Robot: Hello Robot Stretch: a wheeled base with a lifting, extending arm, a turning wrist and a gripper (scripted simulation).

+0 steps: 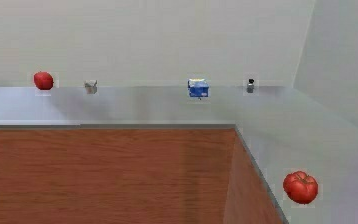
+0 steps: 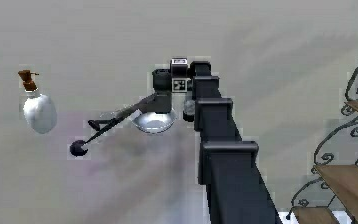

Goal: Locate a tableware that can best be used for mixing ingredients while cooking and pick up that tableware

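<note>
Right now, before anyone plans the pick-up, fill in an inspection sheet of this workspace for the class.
Surface: grey countertop over wood-brown cabinet fronts.
Job's things: shiny metal bowl at the fingers.
Clutter: left tomato, right tomato, blue-and-white item, white pump bottle.
Fingers: on the dark arm; cannot tell whether they hold anything.
Cables: nothing seen.
Surroundings: plain wall, wooden shelf rack with curled metal frame.
</note>
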